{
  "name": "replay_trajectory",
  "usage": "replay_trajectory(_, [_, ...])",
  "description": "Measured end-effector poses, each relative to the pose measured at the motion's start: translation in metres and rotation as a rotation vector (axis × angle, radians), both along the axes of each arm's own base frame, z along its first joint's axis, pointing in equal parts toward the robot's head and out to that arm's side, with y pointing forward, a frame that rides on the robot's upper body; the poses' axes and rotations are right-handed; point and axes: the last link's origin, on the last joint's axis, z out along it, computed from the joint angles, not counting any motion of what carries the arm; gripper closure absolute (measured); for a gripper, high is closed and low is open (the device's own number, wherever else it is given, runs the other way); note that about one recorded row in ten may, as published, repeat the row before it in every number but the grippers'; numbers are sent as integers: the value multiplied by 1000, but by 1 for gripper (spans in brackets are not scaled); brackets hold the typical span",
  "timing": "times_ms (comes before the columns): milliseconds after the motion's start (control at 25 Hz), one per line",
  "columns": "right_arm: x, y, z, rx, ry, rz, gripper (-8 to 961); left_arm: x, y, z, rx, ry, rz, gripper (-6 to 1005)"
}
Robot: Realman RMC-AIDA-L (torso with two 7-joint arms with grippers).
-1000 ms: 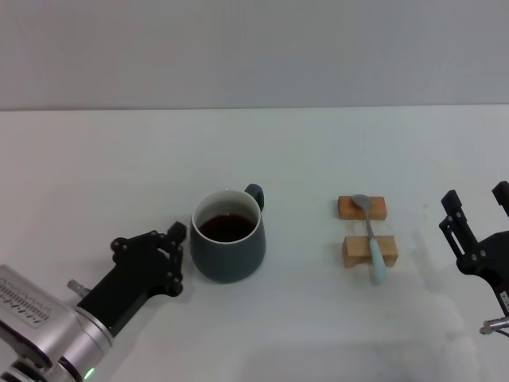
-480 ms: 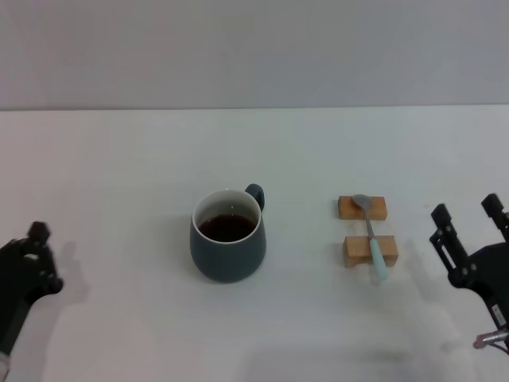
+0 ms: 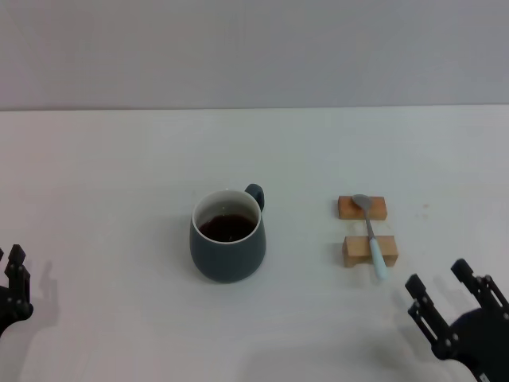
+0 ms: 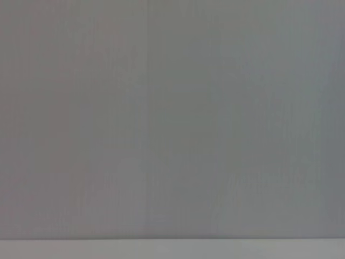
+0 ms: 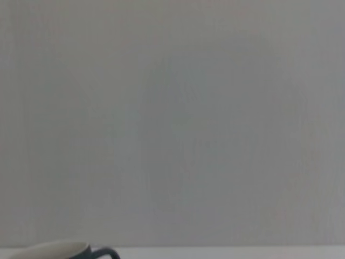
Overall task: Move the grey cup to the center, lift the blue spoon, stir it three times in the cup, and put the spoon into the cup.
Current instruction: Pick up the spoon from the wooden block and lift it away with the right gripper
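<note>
I see the grey cup (image 3: 227,246) standing upright near the middle of the white table (image 3: 119,183), its handle turned toward the back right and a dark liquid inside — it has not shifted over the last second. The blue spoon (image 3: 371,235) is well off to the cup's right, lying across two small wooden blocks (image 3: 364,229), bowl on the far block and pale handle overhanging the near one; it too is where it was.

What has changed is my arms. The left gripper (image 3: 11,288), which sat just beside the cup a second ago, has pulled right back to the table's near left edge, and only its dark tips show; I cannot tell whether they are parted or closed. The right gripper (image 3: 447,296) has dropped from beside the blocks toward the near right corner, and its two fingers (image 3: 421,306) stand apart with nothing between them.

In the right wrist view I catch only a sliver of the cup's rim (image 5: 64,251) against the plain wall; the left wrist view shows nothing but wall.
</note>
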Motion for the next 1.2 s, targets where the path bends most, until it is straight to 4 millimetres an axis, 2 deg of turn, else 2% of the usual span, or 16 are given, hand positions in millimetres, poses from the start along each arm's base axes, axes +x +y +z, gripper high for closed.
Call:
replay_trajectory(320, [8,1,-1,14,-5,-79,237,-2,-2,-1,-8,10,10,540])
replay_trajectory(560, [6,10,-9,-14,14,-123,237,-3,-2,0,-9,13,10,333])
replay_trajectory(1200, [-5,20,-23,-96,-8,-71,238,-1,3,1,-7,19,-1,310])
